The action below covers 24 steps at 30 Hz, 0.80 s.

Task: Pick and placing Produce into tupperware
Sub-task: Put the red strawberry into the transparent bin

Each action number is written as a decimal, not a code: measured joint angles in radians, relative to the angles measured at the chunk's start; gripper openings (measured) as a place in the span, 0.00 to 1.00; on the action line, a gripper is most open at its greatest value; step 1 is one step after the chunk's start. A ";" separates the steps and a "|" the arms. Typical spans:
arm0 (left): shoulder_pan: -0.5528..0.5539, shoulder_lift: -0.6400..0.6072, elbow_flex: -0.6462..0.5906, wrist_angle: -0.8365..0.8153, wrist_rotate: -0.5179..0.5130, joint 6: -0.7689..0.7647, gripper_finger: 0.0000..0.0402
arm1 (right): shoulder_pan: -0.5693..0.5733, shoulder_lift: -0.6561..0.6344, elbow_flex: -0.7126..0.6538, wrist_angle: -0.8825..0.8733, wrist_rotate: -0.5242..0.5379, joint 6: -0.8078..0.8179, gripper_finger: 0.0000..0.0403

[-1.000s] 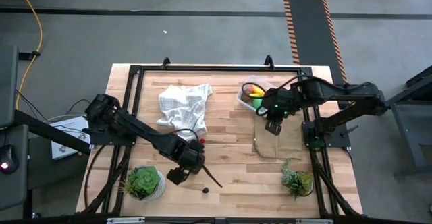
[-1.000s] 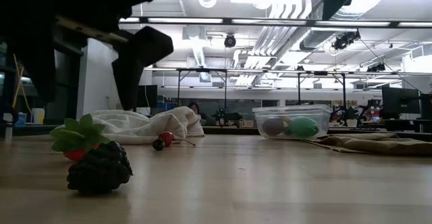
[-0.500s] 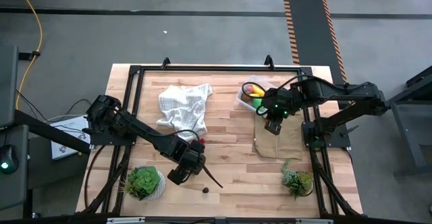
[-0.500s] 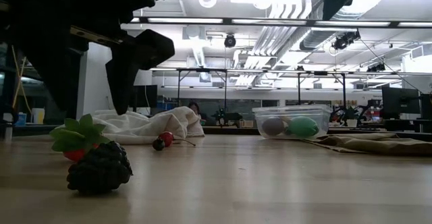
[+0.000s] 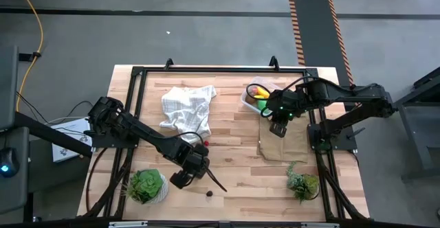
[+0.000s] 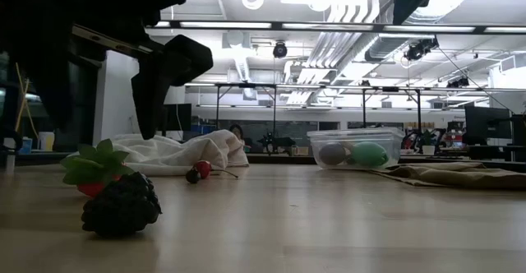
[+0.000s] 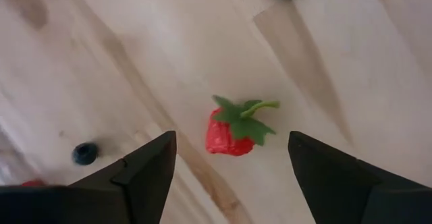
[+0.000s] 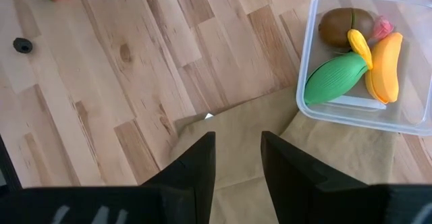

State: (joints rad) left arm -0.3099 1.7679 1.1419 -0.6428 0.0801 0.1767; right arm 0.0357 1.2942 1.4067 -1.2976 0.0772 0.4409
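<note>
Left gripper hovers, fingers spread wide, strawberry lying between them on the bench, lined up for pinching.

Right gripper waits, fingers parted and empty, beside the tupperware.

From above, the left gripper covers the strawberry, which therefore shows only in the wrist and low views. In the low view the blackberry hides the strawberry's lower half, and both arms are cut off by the top edge. The tupperware is clipped at the right wrist picture's edge (its far corner is lost); from above, the right arm overlaps its near side. A small pink piece inside it is too small to identify. The left wrist picture cuts the blackberry at one edge and a red item at another.
</note>
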 joint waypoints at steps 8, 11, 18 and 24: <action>-0.012 0.035 -0.001 0.012 0.017 0.021 0.69 | 0.000 0.000 0.000 0.000 0.010 0.006 0.27; -0.012 0.049 0.003 0.036 0.016 0.027 0.67 | 0.000 0.000 0.000 0.002 0.019 0.006 0.27; -0.011 0.077 -0.001 0.040 0.013 0.028 0.63 | 0.000 0.000 0.000 0.007 0.026 0.004 0.27; -0.011 0.103 0.002 0.076 0.006 0.028 0.62 | 0.000 0.001 0.000 0.014 0.027 0.004 0.27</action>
State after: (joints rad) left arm -0.3210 1.8710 1.1442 -0.5667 0.0856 0.2049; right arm 0.0353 1.2949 1.4067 -1.2831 0.1047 0.4450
